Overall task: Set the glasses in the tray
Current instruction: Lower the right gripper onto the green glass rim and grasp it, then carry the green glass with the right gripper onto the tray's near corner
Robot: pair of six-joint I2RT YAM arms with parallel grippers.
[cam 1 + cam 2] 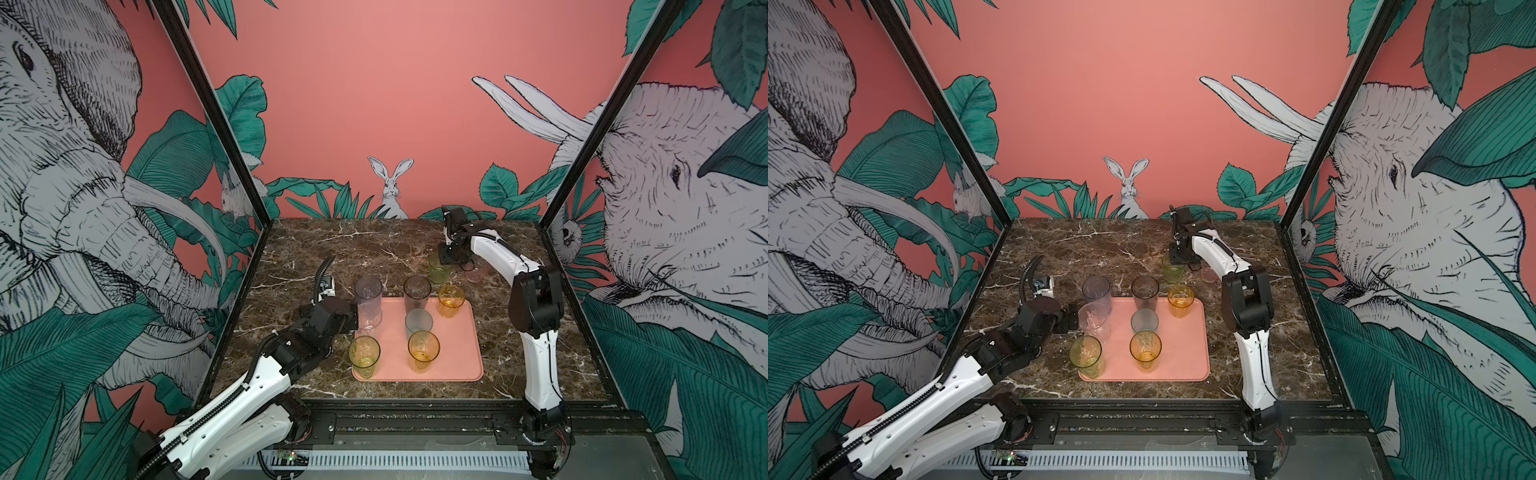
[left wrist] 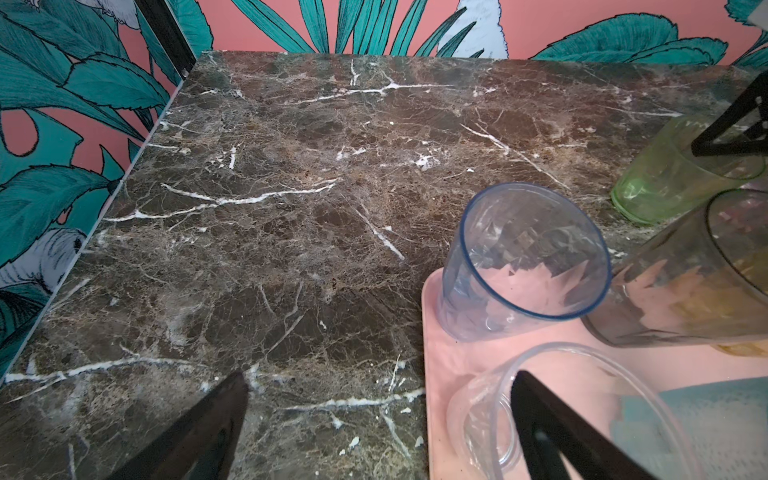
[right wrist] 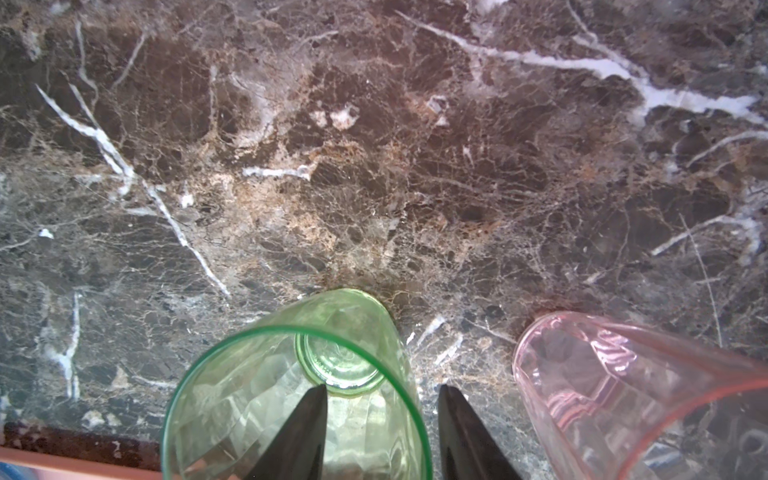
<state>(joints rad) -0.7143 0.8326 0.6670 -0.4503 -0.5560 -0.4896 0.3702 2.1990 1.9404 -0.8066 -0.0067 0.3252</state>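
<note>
Left pincer (image 2: 380, 374) spread wide, holding nothing; one finger over mouth of clear tumbler (image 1: 369, 316), which stands on pink tray (image 1: 457, 365) among six other tumblers (image 1: 423, 351). Beyond tray, right pincer (image 3: 381, 388) parted, straddling wall of green tumbler (image 3: 257, 407) on marble tabletop (image 3: 374, 166). Pink tumbler (image 3: 602, 382) just beside pincer's outer finger.

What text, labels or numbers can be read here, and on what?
No readable text in any view.
Green glass: base may bear a moulded mark, too blurred to read.
Tray: no print.
Table: no print.
</note>
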